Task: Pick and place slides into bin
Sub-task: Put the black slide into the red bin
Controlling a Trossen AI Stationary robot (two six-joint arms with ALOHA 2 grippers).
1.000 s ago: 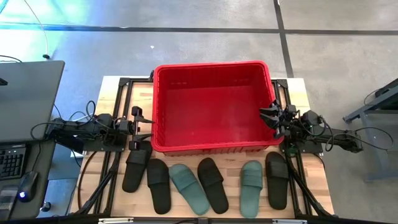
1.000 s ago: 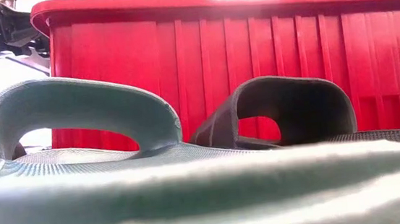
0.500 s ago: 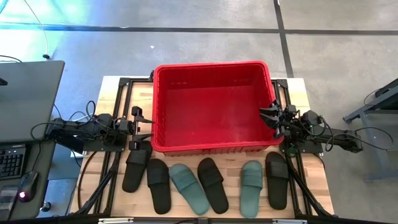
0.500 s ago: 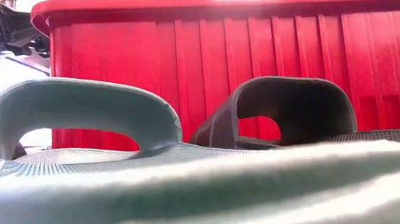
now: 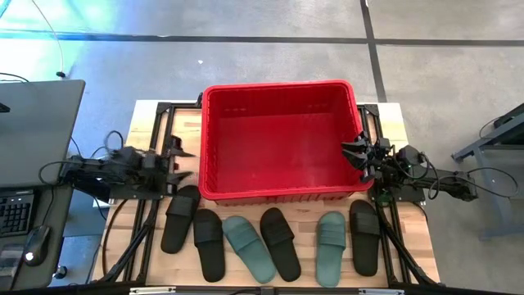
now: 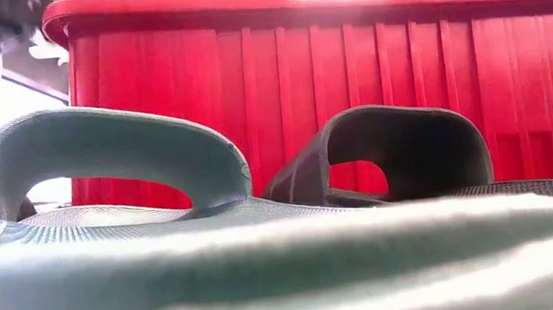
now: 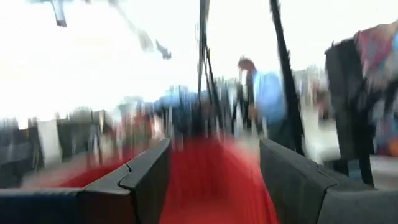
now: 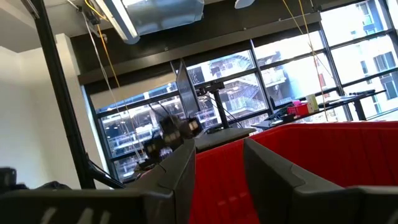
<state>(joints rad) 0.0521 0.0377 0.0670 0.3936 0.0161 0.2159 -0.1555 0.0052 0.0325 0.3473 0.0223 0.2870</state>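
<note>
Left wrist view is smeared by motion blur, background blown out white. Low view is overexposed above the bin (image 6: 348, 58) rim; nearest teal slide (image 6: 267, 276) is rendered out of focus. High view is evenly lit and sharp. Right wrist view is backlit by windows.

From my remote station: a grey concrete floor (image 5: 246, 57) crossed by dark seams, a grey desk (image 5: 37, 131) with keyboard (image 5: 15, 215), and tall windows (image 8: 236, 93) facing buildings outside.

Bin (image 5: 278, 139) glossy ribbed plastic; slides (image 5: 250, 246) matt foam; table (image 5: 413, 238) bare wood.
</note>
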